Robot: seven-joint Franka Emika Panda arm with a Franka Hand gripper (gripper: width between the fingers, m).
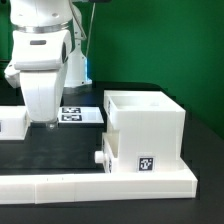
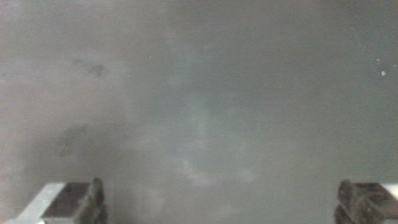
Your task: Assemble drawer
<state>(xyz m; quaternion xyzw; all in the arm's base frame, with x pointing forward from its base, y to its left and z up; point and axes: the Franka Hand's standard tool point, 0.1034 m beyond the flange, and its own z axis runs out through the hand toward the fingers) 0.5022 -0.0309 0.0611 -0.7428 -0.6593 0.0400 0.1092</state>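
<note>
The big white box shell (image 1: 145,125) stands at the exterior view's right with its open side up and a marker tag (image 1: 146,162) on its front. A small white knobbed part (image 1: 99,157) shows at its lower left side. Another white drawer piece (image 1: 10,125) lies at the left edge, partly cut off. My gripper (image 1: 47,124) hangs low over the black table, left of the box and apart from it. In the wrist view my gripper (image 2: 217,205) is open, its fingertips (image 2: 71,203) wide apart with only bare table between them.
The marker board (image 1: 76,114) lies flat behind my gripper, between it and the box. A low white rail (image 1: 100,186) runs along the table's front edge. The black table (image 1: 60,150) lies in front of my gripper.
</note>
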